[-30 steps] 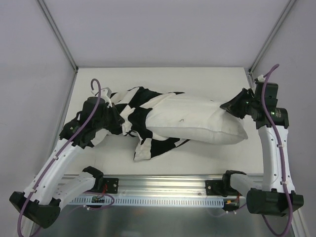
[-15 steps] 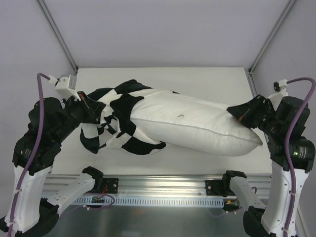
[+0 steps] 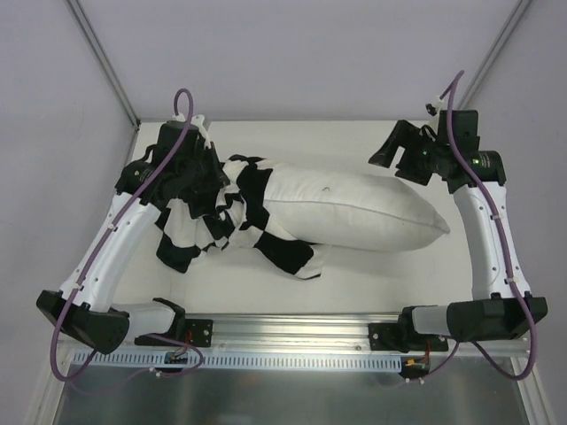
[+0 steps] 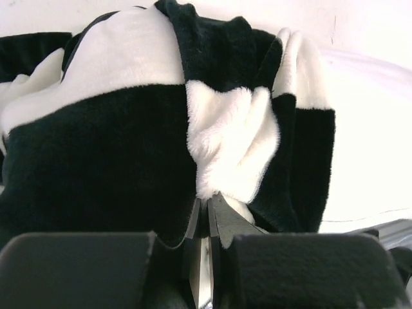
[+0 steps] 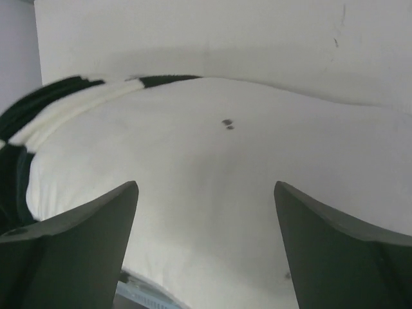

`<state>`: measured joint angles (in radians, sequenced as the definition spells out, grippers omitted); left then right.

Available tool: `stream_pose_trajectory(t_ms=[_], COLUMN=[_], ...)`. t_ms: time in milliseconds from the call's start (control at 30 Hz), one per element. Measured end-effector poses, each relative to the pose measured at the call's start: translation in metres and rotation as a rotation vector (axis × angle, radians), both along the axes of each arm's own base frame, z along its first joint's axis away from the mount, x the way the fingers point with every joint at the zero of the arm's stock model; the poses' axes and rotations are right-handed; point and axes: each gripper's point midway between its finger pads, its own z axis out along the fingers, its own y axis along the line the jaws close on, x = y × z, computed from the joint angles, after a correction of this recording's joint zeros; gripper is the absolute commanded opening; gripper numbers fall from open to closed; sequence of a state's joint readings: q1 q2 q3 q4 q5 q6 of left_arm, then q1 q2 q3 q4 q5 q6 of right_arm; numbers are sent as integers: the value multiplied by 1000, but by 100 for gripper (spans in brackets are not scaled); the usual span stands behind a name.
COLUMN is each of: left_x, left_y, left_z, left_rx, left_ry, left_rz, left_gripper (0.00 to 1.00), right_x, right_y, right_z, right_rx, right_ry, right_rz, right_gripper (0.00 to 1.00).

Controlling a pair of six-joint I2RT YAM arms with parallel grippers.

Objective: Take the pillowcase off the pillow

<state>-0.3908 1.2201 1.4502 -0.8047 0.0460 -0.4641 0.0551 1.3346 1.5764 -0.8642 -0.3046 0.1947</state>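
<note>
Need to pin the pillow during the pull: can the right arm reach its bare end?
Probably yes. The right gripper, jaws open, points at the bare white side of the pillow with nothing between; the pillowcase is bunched at the left end.

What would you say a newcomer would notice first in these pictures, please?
Most striking is the black-and-white checkered pillowcase, bunched at the left of the table and pinched by the shut left gripper. The plump white pillow lies mostly bare across the middle, its left end inside the pillowcase. The right gripper hangs open above the pillow.
</note>
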Motion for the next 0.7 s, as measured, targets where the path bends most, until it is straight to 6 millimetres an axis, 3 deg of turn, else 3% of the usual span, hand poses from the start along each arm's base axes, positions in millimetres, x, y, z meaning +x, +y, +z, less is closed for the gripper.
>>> stream_pose_trajectory(t_ms=[133, 233, 367, 533, 700], left_x=[11, 13, 13, 13, 13], left_y=[-2, -4, -4, -3, -3], left_z=[19, 38, 42, 42, 45], left_rx=[-20, -40, -43, -41, -45], left_ry=[-40, -83, -92, -86, -91], left_rz=[10, 8, 8, 9, 10], left_gripper=[0, 0, 0, 0, 0], right_x=[-26, -58, -101, -119, -117], right_y=[16, 20, 40, 63, 87], right_z=[23, 43, 48, 23, -30], right_rx=[-83, -121, -167, -281, -446], right_ry=[-133, -274, -408, -424, -307], right_rz=[117, 188, 352, 541, 679], right_gripper=[99, 99, 96, 96, 98])
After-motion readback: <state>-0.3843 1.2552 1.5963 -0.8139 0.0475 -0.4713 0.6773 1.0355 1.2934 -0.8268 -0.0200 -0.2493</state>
